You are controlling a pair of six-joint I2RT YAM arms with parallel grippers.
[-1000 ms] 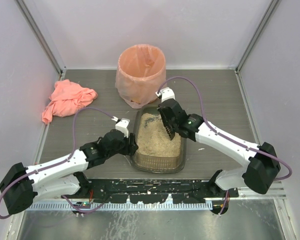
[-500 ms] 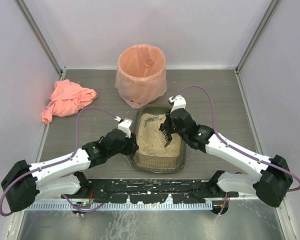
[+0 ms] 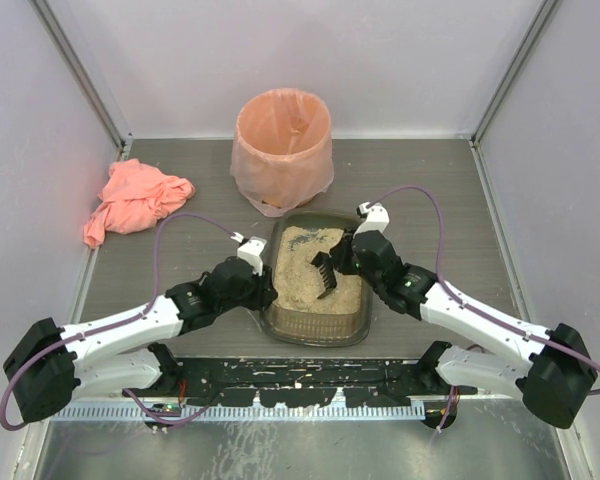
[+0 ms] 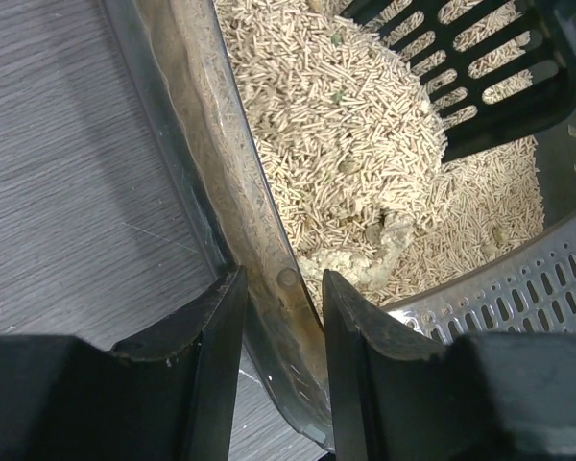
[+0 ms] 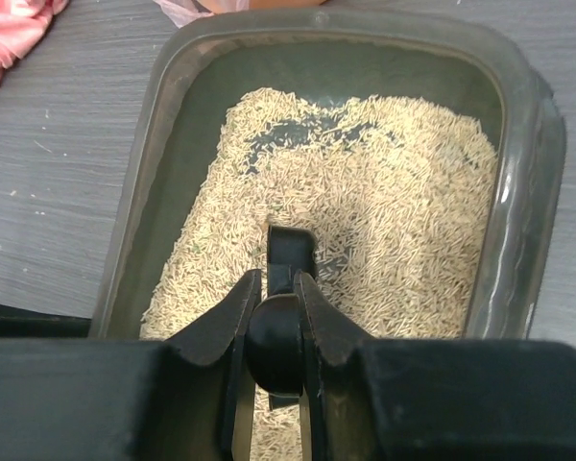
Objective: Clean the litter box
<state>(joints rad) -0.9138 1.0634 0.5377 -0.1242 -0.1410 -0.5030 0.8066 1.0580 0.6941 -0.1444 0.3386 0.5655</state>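
Straddling the left wall of the litter box (image 4: 221,221), the left pincer (image 4: 278,288) grips that rim, while the right pincer (image 5: 274,283) is clenched on the handle of a black scoop (image 3: 325,275), its blade seemingly touching the granules. The box sits central on the worktop (image 3: 450,200), just before the peach-lined bin (image 3: 282,150).

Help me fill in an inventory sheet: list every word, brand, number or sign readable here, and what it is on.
None: no readable text shows in any view.
The litter box, black scoop, peach-lined bin and pink cloth bear no visible print, label or number.
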